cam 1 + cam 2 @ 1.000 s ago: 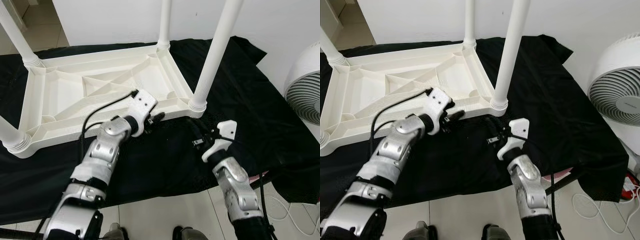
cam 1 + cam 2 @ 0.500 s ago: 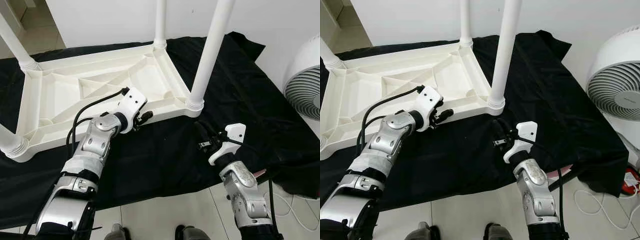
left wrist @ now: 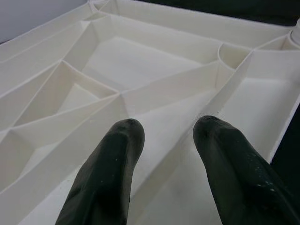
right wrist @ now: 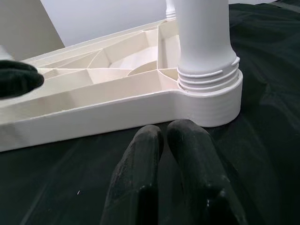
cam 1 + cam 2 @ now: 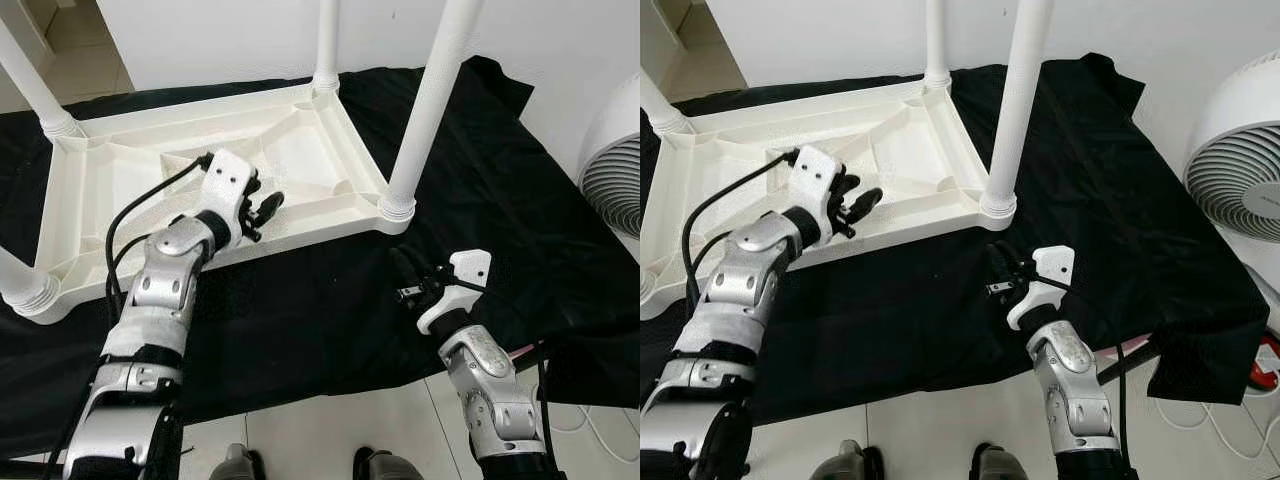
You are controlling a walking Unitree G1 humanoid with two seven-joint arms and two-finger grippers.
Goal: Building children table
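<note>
A black cloth (image 5: 500,170) covers a table beside a white fan (image 5: 612,170).

Upturned table (image 5: 200,170) on black cloth (image 5: 500,200)

White plastic table (image 5: 300,150) is laid upside down on a black cloth (image 5: 520,200), ribbed underside up. Round legs (image 5: 430,100) are fitted upright into threaded corner sockets; four legs are seen, their tops cut off by the frame.

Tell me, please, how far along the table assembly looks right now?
Done: the upside-down white plastic tabletop on the black cloth has white legs standing in its corners. In hand: left gripper, jaws open, hovers over its ribs; right gripper empty. Left: turning it upright.
</note>
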